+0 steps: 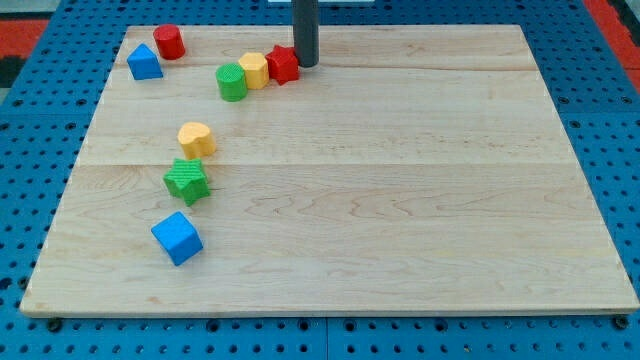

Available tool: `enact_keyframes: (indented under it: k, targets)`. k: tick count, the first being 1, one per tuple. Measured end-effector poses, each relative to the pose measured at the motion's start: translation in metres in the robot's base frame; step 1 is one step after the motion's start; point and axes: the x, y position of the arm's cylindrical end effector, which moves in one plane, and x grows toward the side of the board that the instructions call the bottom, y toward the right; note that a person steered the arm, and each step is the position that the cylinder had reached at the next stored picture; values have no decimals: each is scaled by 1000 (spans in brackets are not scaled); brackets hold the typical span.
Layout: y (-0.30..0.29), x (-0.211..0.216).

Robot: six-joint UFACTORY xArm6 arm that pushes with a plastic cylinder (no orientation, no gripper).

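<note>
- Nearest us, low on the view's left, the blue cube [177,237] sits close to the near edge of the wooden board [400,200]; we judge that a shove toward the view's bottom or left could slide it off onto the blue pegboard [620,150] around the board.
- Just above it, the green star [186,180] and the yellow block [197,138] stand near each other; a push on one could catch the other and turn both.
- Further up, the green cylinder [231,81], a second yellow block [254,70] and the red star [283,64] form a tight row, apparently touching; force on one end would likely run through all three, and the star's points could make it spin aside.
- We carry no gripper, so nothing opens, closes or is held; our tip [305,64] rests on the board just to the right of the red star, touching it or nearly so. A slight drift leftward would disturb the whole row.
- Farthest, in the upper left corner, the red cylinder [168,41] and the blue triangular block [144,62] stand close to the board's edges, where a glancing hit could knock them off.
</note>
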Motion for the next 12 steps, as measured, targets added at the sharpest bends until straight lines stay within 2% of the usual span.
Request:
enact_keyframes:
  k: [1, 2, 4, 5, 6, 7, 10, 12]
  targets:
    - [10, 14]
    - [55, 41]
    - [-92, -15]
    - [-116, -22]
    - [-41, -28]
    - [-75, -60]
    - [-152, -52]
    - [-155, -51]
